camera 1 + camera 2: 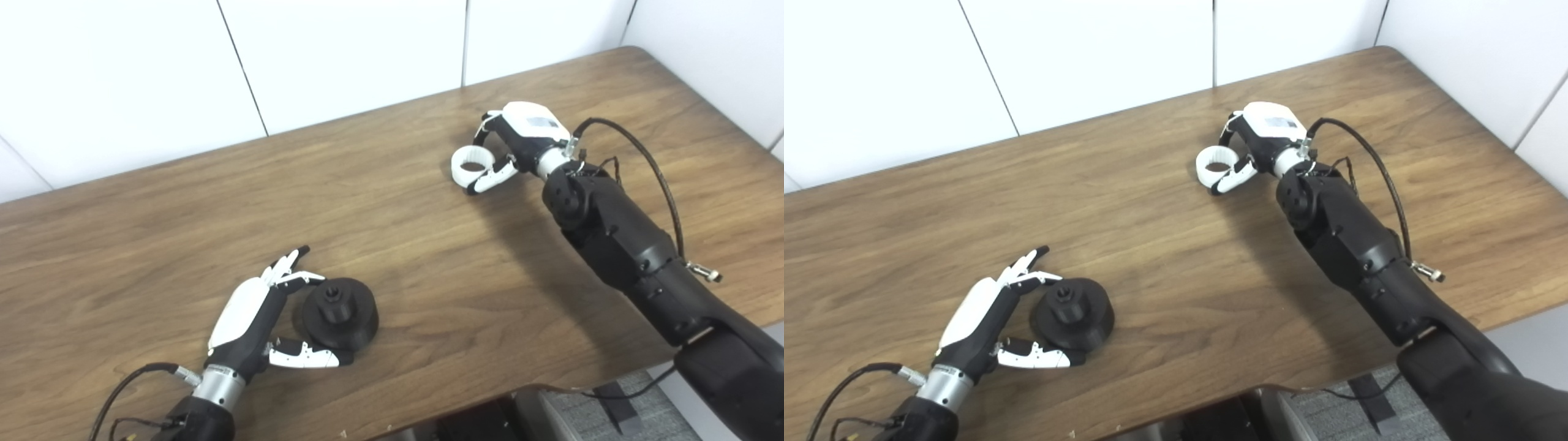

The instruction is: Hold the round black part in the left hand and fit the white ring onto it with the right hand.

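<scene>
Still grasping: my left hand (257,318) cups open around the black part (339,313), not lifted; my right hand (514,144) pinches the white ring (472,166), which needs carrying over.

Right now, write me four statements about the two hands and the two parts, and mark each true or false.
1. The white ring sits between the right hand's fingers and thumb. True.
2. The white ring is already fitted on the round black part. False: they lie far apart on the table.
3. The left hand has lifted the black part off the table. False: the part rests on the wood, the open hand cupped beside it.
4. The black part has a raised hub at its centre. True.
</scene>
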### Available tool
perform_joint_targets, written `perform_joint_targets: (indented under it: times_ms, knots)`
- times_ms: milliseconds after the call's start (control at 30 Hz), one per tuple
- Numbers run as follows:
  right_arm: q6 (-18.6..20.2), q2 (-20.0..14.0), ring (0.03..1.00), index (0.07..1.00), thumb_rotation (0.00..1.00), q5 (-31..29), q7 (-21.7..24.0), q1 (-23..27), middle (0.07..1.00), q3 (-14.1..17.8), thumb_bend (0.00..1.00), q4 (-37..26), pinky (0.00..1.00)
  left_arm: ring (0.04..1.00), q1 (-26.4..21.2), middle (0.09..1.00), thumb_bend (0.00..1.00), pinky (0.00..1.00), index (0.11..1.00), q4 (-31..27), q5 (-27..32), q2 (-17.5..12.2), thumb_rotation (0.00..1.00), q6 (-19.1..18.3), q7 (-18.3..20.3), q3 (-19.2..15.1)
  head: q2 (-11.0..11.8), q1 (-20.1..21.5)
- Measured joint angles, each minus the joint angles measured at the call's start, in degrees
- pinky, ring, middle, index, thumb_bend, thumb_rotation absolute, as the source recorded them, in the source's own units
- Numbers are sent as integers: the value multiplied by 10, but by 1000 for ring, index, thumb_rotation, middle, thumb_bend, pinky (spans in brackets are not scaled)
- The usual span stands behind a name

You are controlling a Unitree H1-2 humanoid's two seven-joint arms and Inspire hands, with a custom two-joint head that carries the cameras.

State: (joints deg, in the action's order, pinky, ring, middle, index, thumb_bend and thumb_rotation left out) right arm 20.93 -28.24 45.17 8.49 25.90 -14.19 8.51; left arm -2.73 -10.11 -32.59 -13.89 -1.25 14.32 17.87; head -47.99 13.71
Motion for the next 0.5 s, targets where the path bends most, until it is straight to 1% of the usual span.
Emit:
perform_joint_targets:
  times_ms: [33, 67, 133, 267, 500]
  knots:
    - [-2, 0, 874, 528, 196, -1, -2, 0, 876, 0, 622, 0, 865, 1000, 0, 1000, 998, 1000, 628, 0, 0, 0, 374, 0, 0, 0, 0, 0]
    - [-6, 0, 874, 510, 176, -2, -6, -1, 875, 2, 573, 1, 871, 1000, 0, 1000, 997, 1000, 628, 0, 0, 0, 373, 0, 0, 0, -1, 1]
    - [-12, 1, 876, 495, 159, -9, -15, -3, 876, 7, 532, 1, 882, 1000, 0, 1000, 993, 1000, 628, 0, 0, 0, 376, 0, 0, 0, -2, 1]
    - [-16, 2, 876, 490, 154, -13, -22, -4, 871, 10, 521, 1, 901, 1000, 0, 1000, 993, 1000, 628, -1, 0, 0, 377, -1, 0, 0, -3, 0]
    - [-20, 6, 860, 489, 154, -19, -29, -8, 860, 15, 522, 0, 879, 1000, 0, 1000, 996, 1000, 625, -1, -2, 0, 374, -1, 0, 0, -4, -3]
